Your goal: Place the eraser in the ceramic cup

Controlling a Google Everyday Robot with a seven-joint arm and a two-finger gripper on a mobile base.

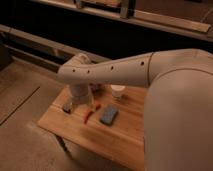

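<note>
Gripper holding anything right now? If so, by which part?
Nothing seen held. The gripper hangs well above the left end, in view, of the wooden table; the eraser lies flat on it, apart from the gripper.

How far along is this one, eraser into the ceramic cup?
Nothing looks done yet: the eraser lies flat on the wooden table, apart from the ceramic cup. The claw hangs well above the table, beyond the red chili-shaped thing, not at the eraser. Left: grasp, lift, drop into the cup.
</note>
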